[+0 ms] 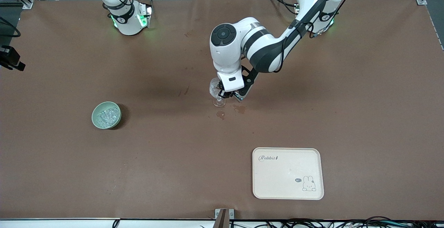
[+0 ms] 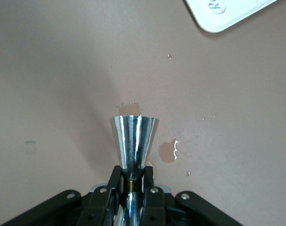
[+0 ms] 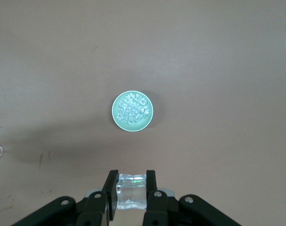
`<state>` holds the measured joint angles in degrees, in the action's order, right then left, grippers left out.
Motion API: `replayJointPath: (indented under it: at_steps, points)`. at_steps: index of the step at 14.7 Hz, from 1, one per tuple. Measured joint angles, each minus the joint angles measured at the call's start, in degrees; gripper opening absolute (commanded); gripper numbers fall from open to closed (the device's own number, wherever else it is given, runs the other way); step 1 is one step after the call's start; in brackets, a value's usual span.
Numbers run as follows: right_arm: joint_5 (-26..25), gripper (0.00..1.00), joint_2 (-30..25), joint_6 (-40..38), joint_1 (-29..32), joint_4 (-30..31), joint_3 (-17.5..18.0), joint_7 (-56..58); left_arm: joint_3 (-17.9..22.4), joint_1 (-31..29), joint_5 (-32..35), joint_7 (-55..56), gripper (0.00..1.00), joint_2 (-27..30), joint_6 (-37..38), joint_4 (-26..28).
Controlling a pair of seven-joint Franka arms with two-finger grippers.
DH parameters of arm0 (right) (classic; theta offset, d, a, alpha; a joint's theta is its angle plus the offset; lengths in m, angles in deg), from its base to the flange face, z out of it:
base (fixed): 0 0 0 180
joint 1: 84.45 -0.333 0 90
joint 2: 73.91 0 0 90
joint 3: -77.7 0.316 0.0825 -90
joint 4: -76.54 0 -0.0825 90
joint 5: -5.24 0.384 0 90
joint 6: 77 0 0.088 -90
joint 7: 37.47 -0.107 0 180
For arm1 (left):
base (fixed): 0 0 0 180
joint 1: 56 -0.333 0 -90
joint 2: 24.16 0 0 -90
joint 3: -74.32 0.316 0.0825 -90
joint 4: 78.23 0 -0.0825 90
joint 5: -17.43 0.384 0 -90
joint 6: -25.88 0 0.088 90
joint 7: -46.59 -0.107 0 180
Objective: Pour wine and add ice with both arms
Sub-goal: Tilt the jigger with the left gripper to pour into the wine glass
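Brown cloth covers the whole table (image 1: 364, 93), and the pale green bowl (image 1: 106, 115) on it serves as my landmark. It sits toward the right arm's end of the table, with the ice (image 1: 107, 115) heaped inside it as small glinting chunks. The right wrist view looks straight down on that bowl (image 3: 133, 110) and its ice (image 3: 132, 108), so the right gripper (image 3: 132, 188) hangs high over the cloth near the bowl, its fingers (image 3: 111, 188) closed on one clear ice cube (image 3: 131, 191).

From the bowl toward the left arm's end, and a little farther from the front camera, stands a clear stemmed glass (image 1: 217, 93). The left gripper (image 1: 227, 94) hovers low beside that glass, pinching the narrow neck of a shiny metal jigger (image 2: 132, 143), whose flared mouth points sideways. Wet spill spots (image 1: 239, 109) mark the cloth just beside the glass's foot.

Well apart from the bowl, nearer the front camera and toward the left arm's end, lies a cream tray (image 1: 288, 186) printed with a small rabbit.
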<state>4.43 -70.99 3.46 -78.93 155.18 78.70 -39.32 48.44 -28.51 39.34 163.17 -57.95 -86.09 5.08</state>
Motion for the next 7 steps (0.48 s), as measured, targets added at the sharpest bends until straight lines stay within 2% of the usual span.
replayJointPath:
  at_steps: [7]
  points:
    - [0.0,0.06,0.0,0.0,0.0,0.0,0.0,0.0,0.0,1.1,3.3,0.0,0.0,0.3,2.4,-0.1]
